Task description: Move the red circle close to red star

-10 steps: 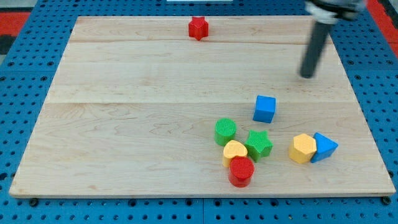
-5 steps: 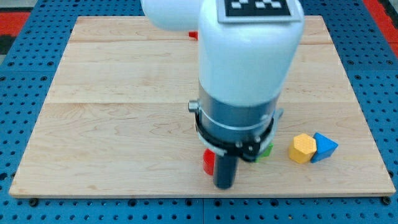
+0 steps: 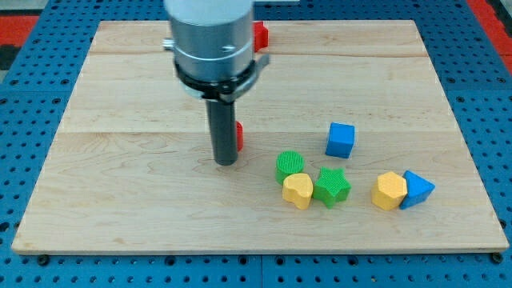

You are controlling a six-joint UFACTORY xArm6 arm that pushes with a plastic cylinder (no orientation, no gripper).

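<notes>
The red circle (image 3: 238, 136) is mostly hidden behind my rod; only a sliver shows at the rod's right edge, near the board's middle. My tip (image 3: 225, 161) rests on the board just left of and below that sliver, touching or nearly touching it. The red star (image 3: 261, 35) is at the view's top, partly hidden behind the arm's body, well above the red circle.
A green circle (image 3: 290, 166), a yellow heart (image 3: 298, 190) and a green star (image 3: 332, 186) cluster right of my tip. A blue cube (image 3: 341, 140) sits above them. A yellow hexagon (image 3: 390, 191) and a blue triangle (image 3: 417, 190) touch at the right.
The arm swung from the view's right to the bottom, then up and left. The red circle moved from below the yellow heart up to the board's middle.
</notes>
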